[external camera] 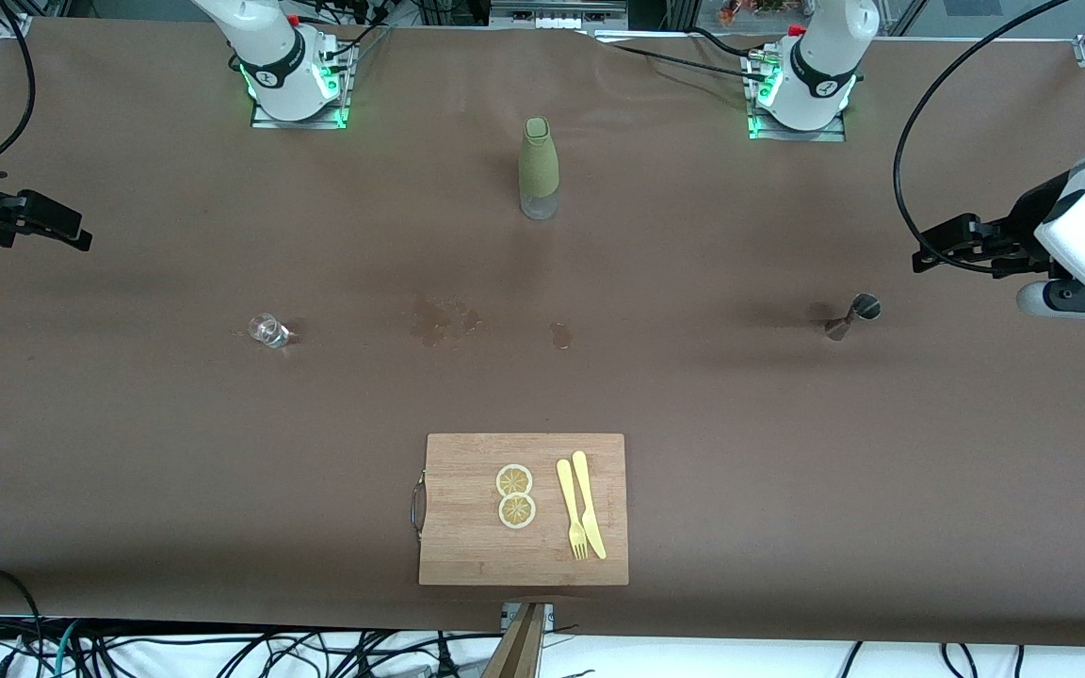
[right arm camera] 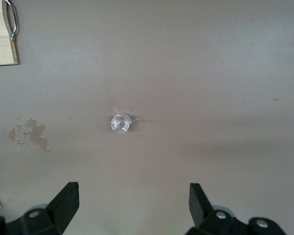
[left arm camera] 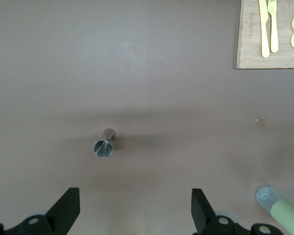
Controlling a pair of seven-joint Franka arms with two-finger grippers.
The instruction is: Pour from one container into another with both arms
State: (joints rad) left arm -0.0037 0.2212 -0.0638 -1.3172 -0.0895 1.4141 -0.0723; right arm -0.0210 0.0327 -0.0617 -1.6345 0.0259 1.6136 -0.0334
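A small metal jigger (external camera: 851, 316) (left arm camera: 104, 145) stands upright toward the left arm's end of the table. My left gripper (external camera: 925, 258) (left arm camera: 135, 210) hangs over the bare table beside it, open and holding nothing. Toward the right arm's end stands a small clear glass (external camera: 269, 330) (right arm camera: 120, 123). My right gripper (external camera: 79, 235) (right arm camera: 133, 208) hovers over the table near that end's edge, apart from the glass, open and holding nothing. A bottle in a green sleeve (external camera: 539, 169) (left arm camera: 283, 210) stands upright between the two arm bases.
A wooden cutting board (external camera: 467, 527) (left arm camera: 250, 44) lies nearest the front camera with two lemon slices (external camera: 515, 495), a yellow knife and a yellow fork (external camera: 573, 508). Wet spill marks (external camera: 444, 318) (right arm camera: 28, 132) stain the table's middle. Cables trail along the table's ends.
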